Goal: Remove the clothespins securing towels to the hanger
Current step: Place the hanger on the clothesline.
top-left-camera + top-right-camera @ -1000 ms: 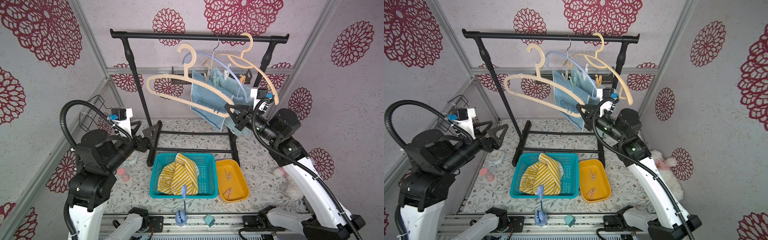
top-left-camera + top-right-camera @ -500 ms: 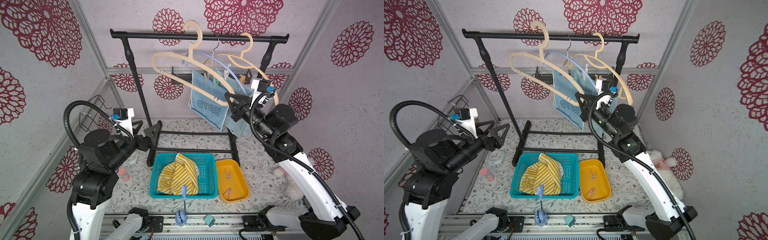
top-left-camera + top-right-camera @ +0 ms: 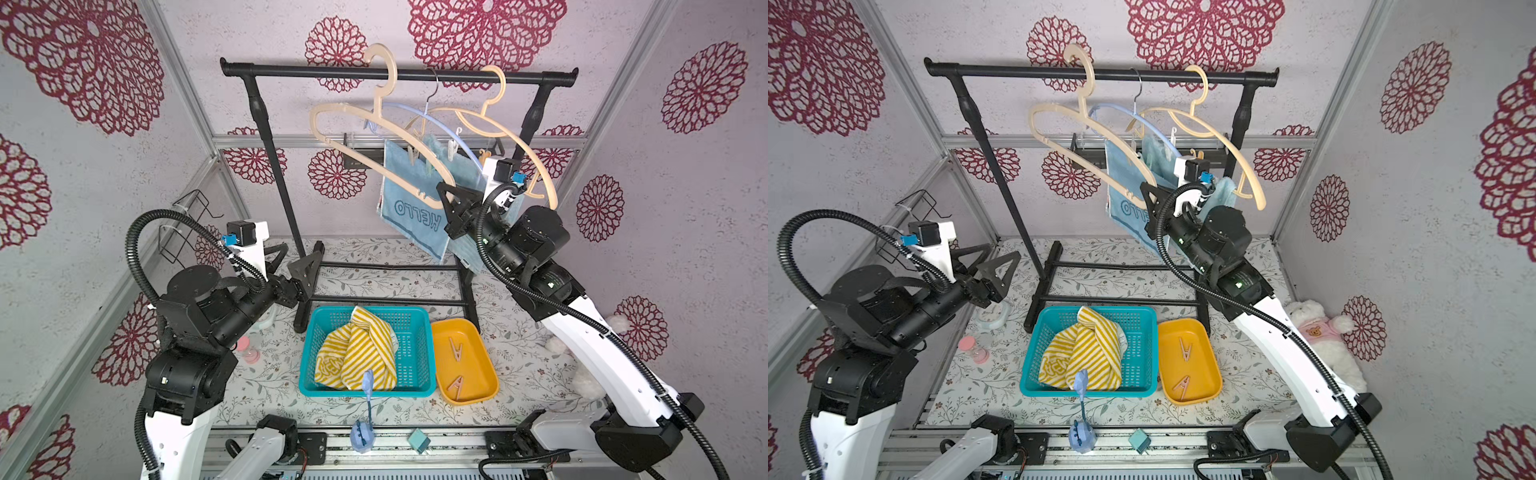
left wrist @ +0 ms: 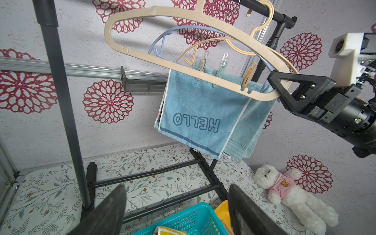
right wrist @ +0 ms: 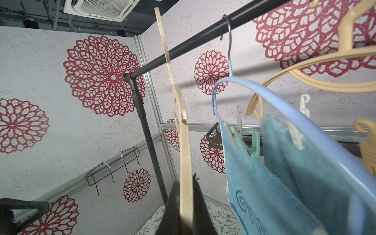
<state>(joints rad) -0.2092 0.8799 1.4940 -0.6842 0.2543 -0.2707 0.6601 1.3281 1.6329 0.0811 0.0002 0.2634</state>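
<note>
Low and central in both top views, a floral-print mat [image 3: 519, 353] carries a teal basket [image 3: 415, 361] holding the striped towel [image 3: 357, 353], and an orange tray [image 3: 478, 357] with two loose clothespins [image 3: 456, 348]. At mid-left the left gripper [image 3: 984, 259] gapes wide, empty. Right of centre the right gripper [image 3: 446, 195] is clamped on the beige hanger [image 3: 345, 141]. Behind it, hanging clothespins [image 4: 220, 69] pin the HELLO towel [image 3: 411, 199] and the plain blue towel [image 4: 250, 122] to hangers on the black rack [image 3: 311, 75]. Crimson-medallion walls [image 3: 83, 54] enclose everything.
</note>
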